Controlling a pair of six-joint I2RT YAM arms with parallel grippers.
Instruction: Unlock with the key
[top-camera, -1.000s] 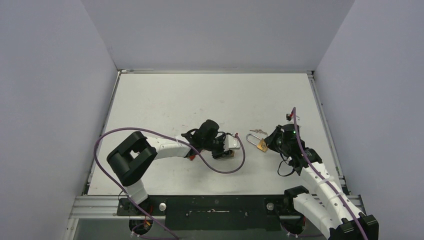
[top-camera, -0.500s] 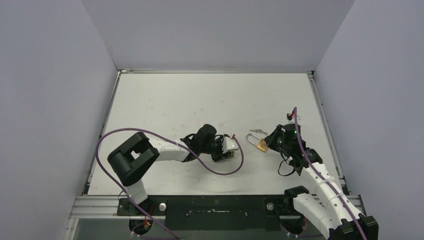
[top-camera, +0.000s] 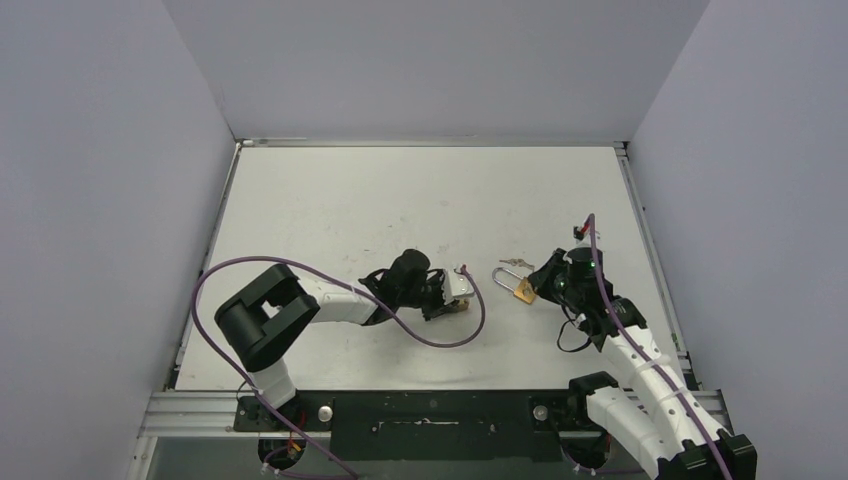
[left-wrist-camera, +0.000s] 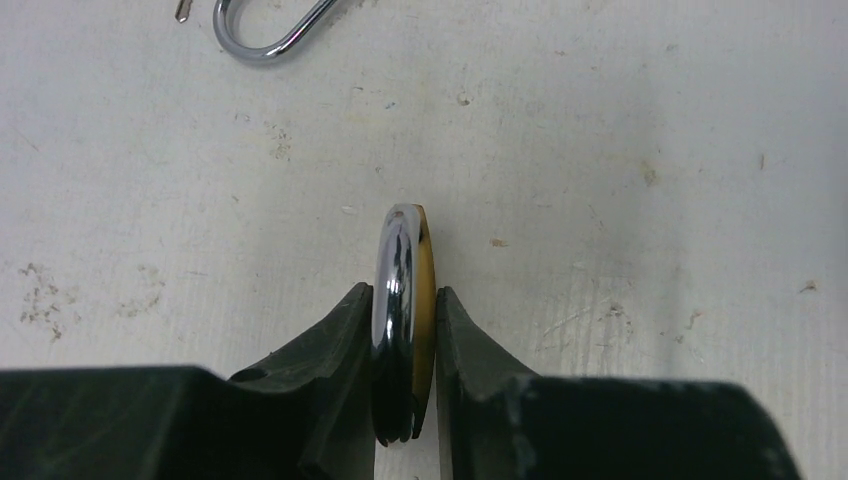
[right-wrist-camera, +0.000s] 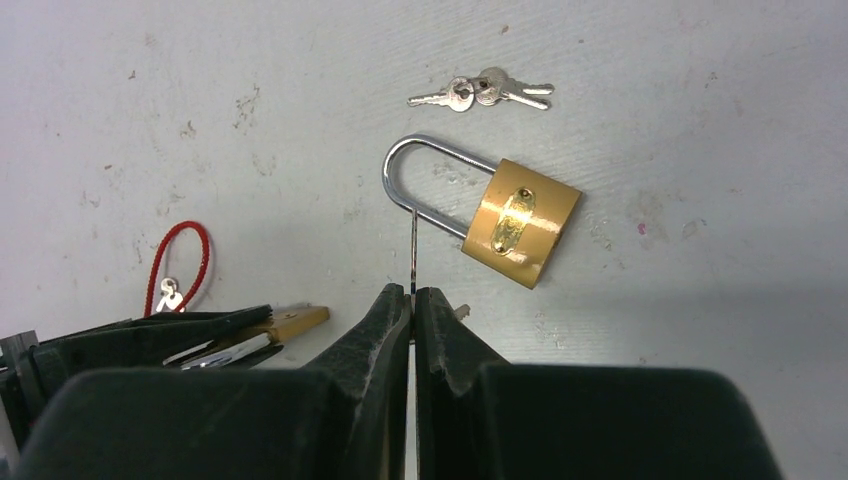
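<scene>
My left gripper (left-wrist-camera: 403, 292) is shut on a padlock (left-wrist-camera: 402, 260) seen edge-on, one side chrome and one side brass, held just above the table. A second brass padlock (right-wrist-camera: 520, 222) with a chrome shackle lies flat on the table. Just short of its shackle, my right gripper (right-wrist-camera: 413, 290) is shut on a thin key (right-wrist-camera: 413, 255) whose blade sticks out past the fingertips. In the top view the left gripper (top-camera: 452, 296) and right gripper (top-camera: 540, 283) face each other, with the lying padlock (top-camera: 520, 288) between them.
A small bunch of loose keys (right-wrist-camera: 482, 92) lies beyond the lying padlock. A red cord loop (right-wrist-camera: 178, 262) with a small key rests beside the left gripper. The left arm's purple cable (top-camera: 440, 340) curves over the table near the front.
The left gripper's jaws have narrowed onto the padlock and the left wrist has turned slightly. The right arm has not moved.
</scene>
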